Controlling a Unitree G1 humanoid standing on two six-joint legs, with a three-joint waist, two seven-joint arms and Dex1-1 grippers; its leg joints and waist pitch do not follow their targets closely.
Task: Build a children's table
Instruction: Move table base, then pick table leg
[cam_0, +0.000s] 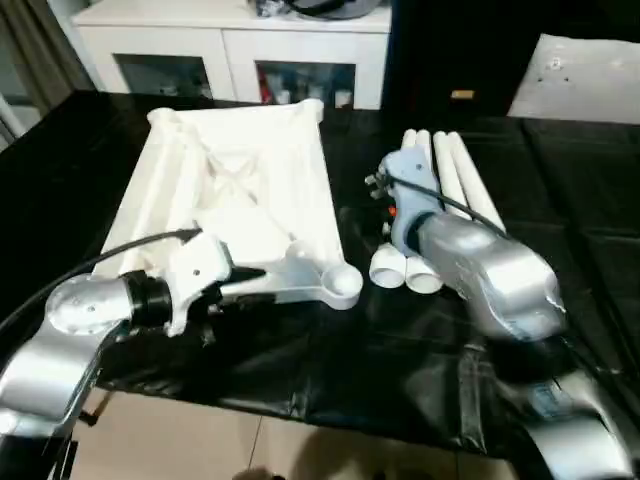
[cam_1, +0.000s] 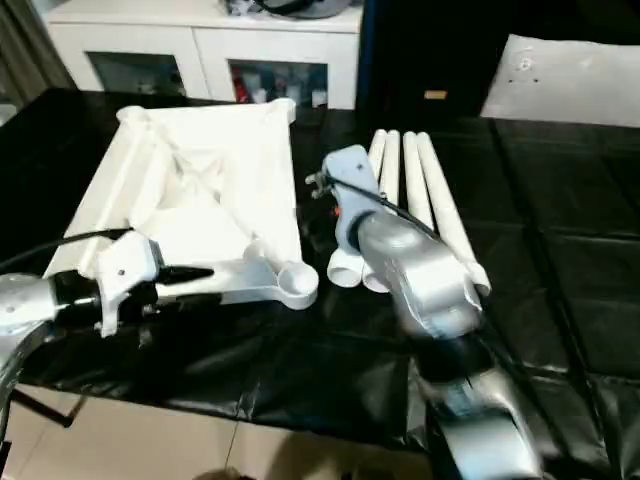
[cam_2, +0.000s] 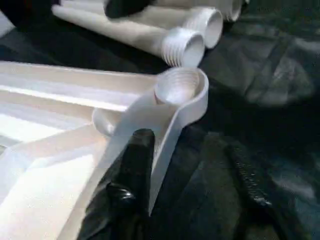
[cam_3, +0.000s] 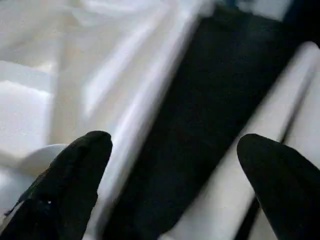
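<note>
The left pincer (cam_0: 250, 278) lies low over the black-covered worktop (cam_0: 300, 370) at the near edge of the upturned tabletop (cam_0: 235, 190), one black finger (cam_2: 135, 165) on the rib just short of the round corner socket (cam_2: 181, 86); how wide it stands I cannot tell. The right pincer (cam_3: 172, 185) is spread wide, straddling the dark gap between the tabletop's side and the legs (cam_0: 455, 180), which lie bundled just beyond the socket, threaded ends nearest. Past both stands a white cabinet (cam_0: 240, 50) with glass doors; no writing is readable.
</note>
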